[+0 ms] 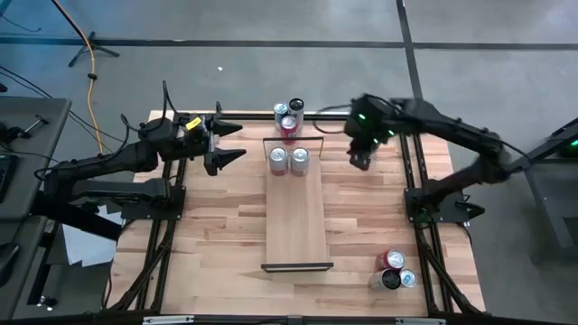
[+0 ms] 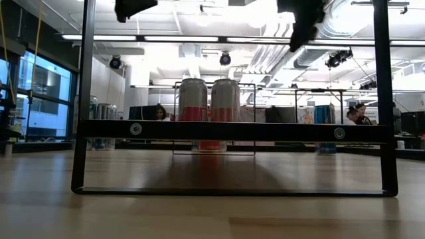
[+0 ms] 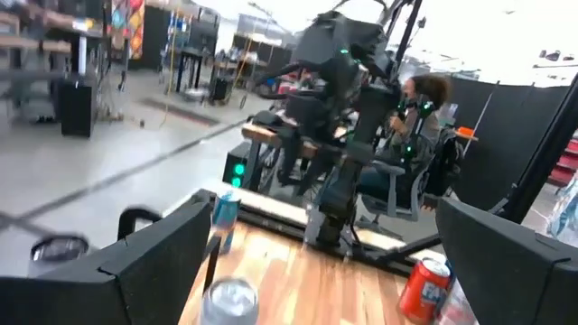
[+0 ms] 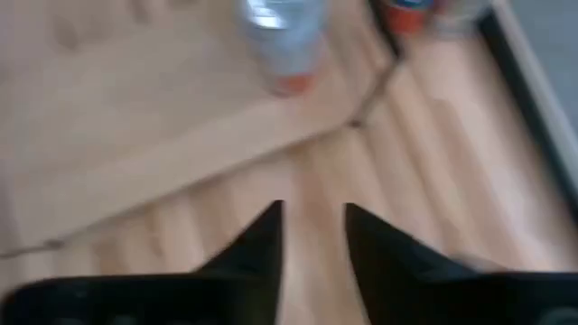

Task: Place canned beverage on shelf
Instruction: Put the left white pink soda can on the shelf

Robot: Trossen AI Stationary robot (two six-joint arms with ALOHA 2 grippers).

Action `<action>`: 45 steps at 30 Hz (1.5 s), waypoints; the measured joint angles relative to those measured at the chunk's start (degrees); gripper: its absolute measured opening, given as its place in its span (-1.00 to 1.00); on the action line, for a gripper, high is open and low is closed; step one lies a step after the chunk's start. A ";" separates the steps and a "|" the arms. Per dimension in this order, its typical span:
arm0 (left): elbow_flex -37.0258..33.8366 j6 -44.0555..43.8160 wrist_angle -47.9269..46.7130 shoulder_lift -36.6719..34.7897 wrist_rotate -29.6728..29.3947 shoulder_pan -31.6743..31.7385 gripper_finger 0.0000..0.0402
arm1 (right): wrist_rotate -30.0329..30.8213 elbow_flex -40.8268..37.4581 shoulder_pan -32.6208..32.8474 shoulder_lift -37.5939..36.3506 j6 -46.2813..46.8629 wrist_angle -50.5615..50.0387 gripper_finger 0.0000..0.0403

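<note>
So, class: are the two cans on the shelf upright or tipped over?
Upright. The two cans stand side by side on the shelf, round tops facing up in the high view.

Left gripper (image 1: 237,143) raised, jaws wide; right gripper (image 1: 359,162) aloft, jaws seemingly narrowed, empty.

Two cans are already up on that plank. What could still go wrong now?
The two cans stand close together at one end of the shelf, so another can set beside them might knock one over. The right hand, empty, hangs just off that end and could clip them when swinging. The left hand hangs on the other side.
</note>
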 joint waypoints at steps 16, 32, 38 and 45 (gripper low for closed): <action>0.02 1.51 4.72 0.52 -1.90 0.09 0.73 | -13.34 -29.46 4.95 -17.61 12.80 66.64 -0.98; -2.58 5.82 3.99 -2.66 -0.16 -6.40 -0.98 | -8.15 -29.50 6.67 -16.03 12.34 67.63 -1.00; -3.67 6.85 6.72 -5.12 -0.31 -6.34 -1.00 | -8.07 -29.50 6.67 -16.03 12.87 67.63 -1.00; -3.67 9.56 6.90 -6.72 -0.14 -6.36 -1.00 | -8.07 -29.50 6.67 -16.03 12.78 67.63 -1.00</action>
